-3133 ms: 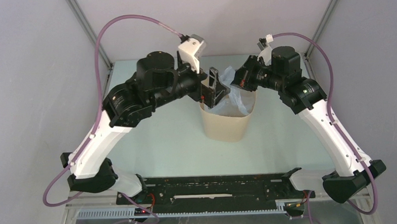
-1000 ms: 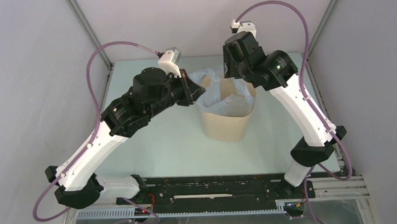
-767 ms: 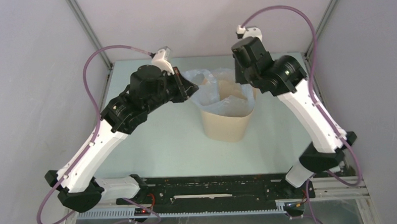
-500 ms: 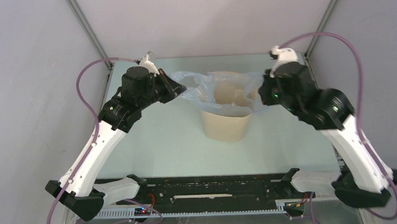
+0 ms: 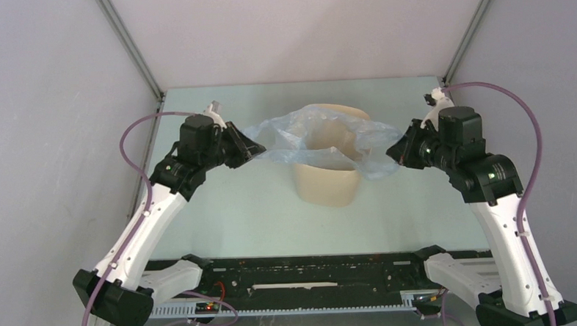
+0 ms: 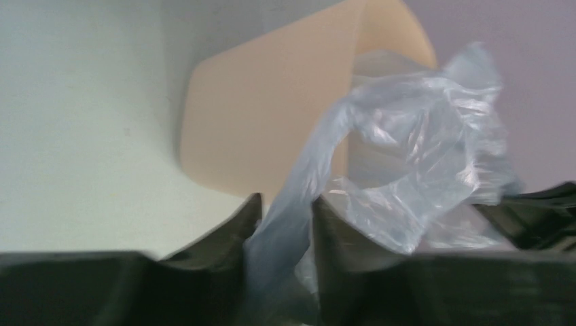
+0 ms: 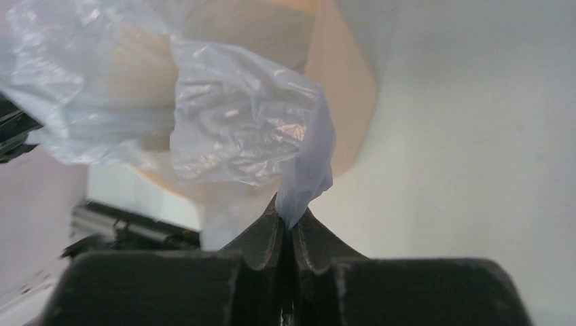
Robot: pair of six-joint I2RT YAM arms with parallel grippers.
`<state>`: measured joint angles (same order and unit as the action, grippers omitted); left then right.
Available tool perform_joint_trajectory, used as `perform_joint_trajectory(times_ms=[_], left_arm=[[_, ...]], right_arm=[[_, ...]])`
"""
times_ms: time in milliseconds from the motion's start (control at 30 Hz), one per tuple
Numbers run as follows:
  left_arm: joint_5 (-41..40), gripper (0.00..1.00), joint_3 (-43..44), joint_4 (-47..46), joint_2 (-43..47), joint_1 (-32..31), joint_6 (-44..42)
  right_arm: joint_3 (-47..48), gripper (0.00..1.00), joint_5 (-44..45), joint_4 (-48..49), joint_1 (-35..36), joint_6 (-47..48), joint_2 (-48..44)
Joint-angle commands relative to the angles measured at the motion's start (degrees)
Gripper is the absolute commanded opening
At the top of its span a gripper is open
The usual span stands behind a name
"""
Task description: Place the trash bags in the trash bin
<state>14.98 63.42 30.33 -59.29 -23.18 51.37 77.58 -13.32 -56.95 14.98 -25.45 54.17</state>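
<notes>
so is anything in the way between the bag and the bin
Nothing visible stands in the way. The trash bag is spread right over the open mouth of the trash bin, strung between the left gripper and the right gripper, with its middle sagging inside.

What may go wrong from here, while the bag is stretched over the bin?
1. The left gripper has its jaws apart around the bag edge. That side may slip out, and the bag may collapse toward the right.
2. The right gripper pinches only a small tip of film, which may tear or pull free.
3. The bag spreads mostly above the bin rim, so a sideways pull could tip the bin.
</notes>
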Motion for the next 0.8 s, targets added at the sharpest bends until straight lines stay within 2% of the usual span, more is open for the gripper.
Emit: perform_joint_trajectory(times_ms=[0, 67, 133, 300, 367, 467, 633, 767], left_arm=[[3.19, 0.73, -1.78, -6.76, 6.54, -1.69, 6.72], [3.31, 0.86, -3.11, -7.67, 8.16, -3.41, 9.14], [3.38, 0.92, -4.59, -9.14, 9.27, -5.55, 11.40], [2.53, 0.96, -6.65, -12.14, 7.93, -9.54, 14.53], [2.32, 0.91, -6.53, -12.97, 6.52, -9.71, 14.96], [0.19, 0.80, -6.18, -12.73, 5.62, -9.64, 13.86], [-0.67, 0.61, -4.64, -12.40, 3.01, -9.67, 12.05], [-1.12, 0.44, -4.41, -12.32, 1.85, -9.63, 11.13]], right_arm=[[0.58, 0.19, -7.59, 4.10, -0.14, -5.50, -1.94], [0.55, 0.24, -8.44, 5.17, -0.04, -7.16, -2.14], [0.58, 0.35, -8.50, 5.44, 0.12, -8.36, -2.24], [0.58, 0.65, -5.78, 3.26, 1.78, -9.07, -2.25], [0.55, 0.74, -2.26, 1.82, 3.84, -9.49, -2.30], [0.44, 0.80, 5.49, 0.07, 8.49, -13.24, -2.08], [-1.22, 0.82, 16.29, 1.57, 15.95, -22.02, -1.52], [-1.85, 0.78, 24.07, 1.28, 17.51, -26.19, 0.49]])
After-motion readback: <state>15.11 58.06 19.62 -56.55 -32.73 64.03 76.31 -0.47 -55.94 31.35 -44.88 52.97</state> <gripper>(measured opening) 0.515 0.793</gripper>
